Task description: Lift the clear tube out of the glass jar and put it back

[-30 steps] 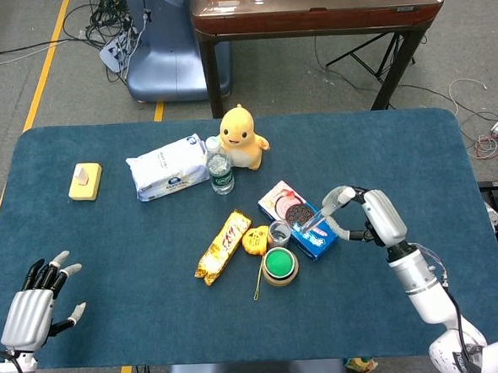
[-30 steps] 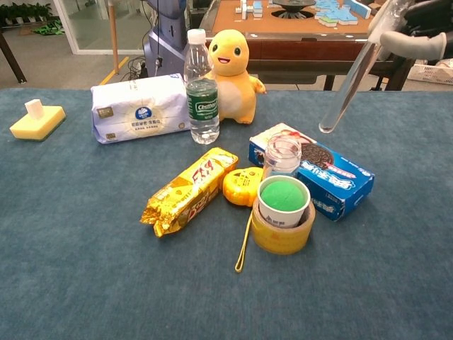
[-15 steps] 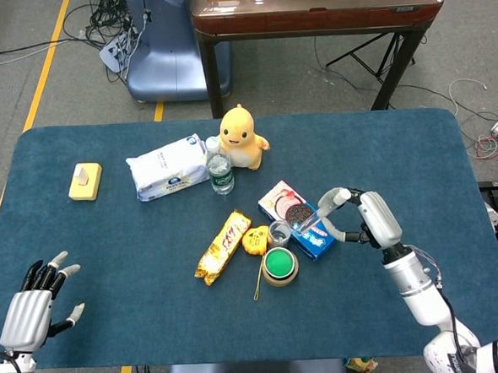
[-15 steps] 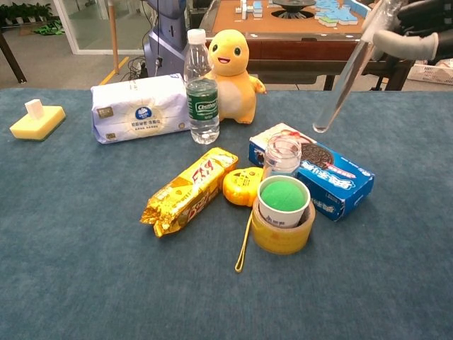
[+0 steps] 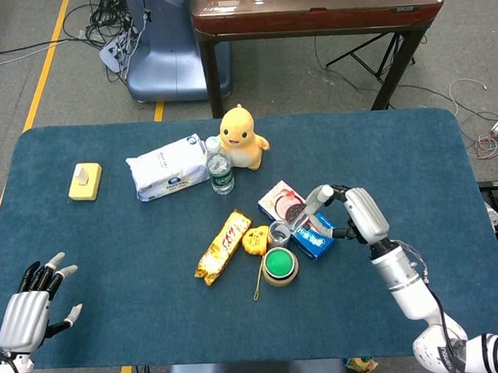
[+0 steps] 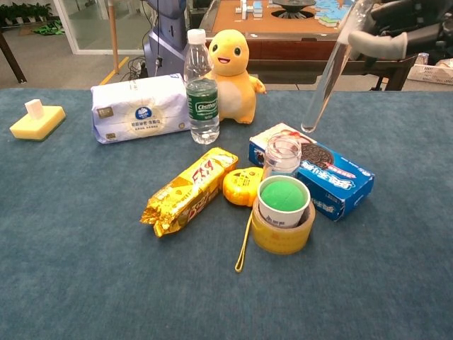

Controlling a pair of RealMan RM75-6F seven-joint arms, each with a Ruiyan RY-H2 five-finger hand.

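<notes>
My right hand [image 5: 350, 216] pinches the clear tube [image 6: 325, 76] near its top, and the hand [image 6: 403, 28] shows at the upper right of the chest view. The tube hangs tilted in the air, its rounded lower end above and slightly right of the small glass jar [image 6: 282, 154]. In the head view the tube [image 5: 303, 214] sits just right of the jar [image 5: 279, 232]. The jar stands upright with its mouth uncovered, between the yellow tape measure and the blue cookie box. My left hand [image 5: 30, 305] hovers at the table's near left corner, fingers spread, holding nothing.
Around the jar: a blue cookie box [image 6: 315, 171], a green-topped cup in a yellow tape roll [image 6: 282, 212], a yellow tape measure [image 6: 241, 185], a yellow snack pack [image 6: 190, 190]. Behind stand a water bottle [image 6: 202, 92], a yellow plush [image 6: 231, 66], a tissue pack [image 6: 137, 106], and a yellow sponge [image 6: 37, 120].
My right hand has carried the tube leftward, bringing its lower end nearer to the jar's mouth. The left hand has barely moved.
</notes>
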